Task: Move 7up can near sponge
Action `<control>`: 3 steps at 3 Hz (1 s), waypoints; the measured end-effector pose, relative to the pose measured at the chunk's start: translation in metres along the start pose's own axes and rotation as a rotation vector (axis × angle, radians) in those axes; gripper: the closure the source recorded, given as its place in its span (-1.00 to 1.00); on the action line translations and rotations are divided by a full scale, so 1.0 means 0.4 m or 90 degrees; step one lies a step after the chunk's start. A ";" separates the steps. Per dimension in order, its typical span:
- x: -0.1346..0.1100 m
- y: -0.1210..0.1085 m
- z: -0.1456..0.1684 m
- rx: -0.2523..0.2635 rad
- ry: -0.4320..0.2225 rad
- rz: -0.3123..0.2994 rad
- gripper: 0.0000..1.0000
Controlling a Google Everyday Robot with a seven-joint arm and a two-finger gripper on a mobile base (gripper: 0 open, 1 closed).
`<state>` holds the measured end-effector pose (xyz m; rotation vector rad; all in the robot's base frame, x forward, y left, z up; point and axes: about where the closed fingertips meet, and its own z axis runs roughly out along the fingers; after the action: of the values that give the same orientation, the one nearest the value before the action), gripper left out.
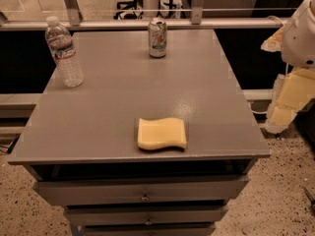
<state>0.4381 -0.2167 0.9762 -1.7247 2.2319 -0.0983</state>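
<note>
Far back on table (123,92), 7up can (157,37), apart from sponge (162,133); end effector (288,100) beside table, state unclear.

A small metal drink can (157,37), silvery-white with a green label and a silver top, stands upright near the far edge of the grey counter (123,97), roughly midway across it. A flat pale yellow foam sponge (162,133), roughly rectangular with wavy edges, lies flat near the counter's front edge, a little right of centre. Can and sponge are well apart, with bare counter between them. The robot's hand (281,113) hangs beyond the counter's right side, touching neither.
</note>
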 end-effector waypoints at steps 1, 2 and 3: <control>0.000 0.000 0.000 0.000 0.000 0.000 -1.00; -0.010 -0.030 0.024 0.013 -0.024 -0.007 -1.00; -0.025 -0.141 0.084 0.035 -0.089 0.015 -1.00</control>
<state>0.5027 -0.2176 0.9605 -1.6244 2.1273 -0.0324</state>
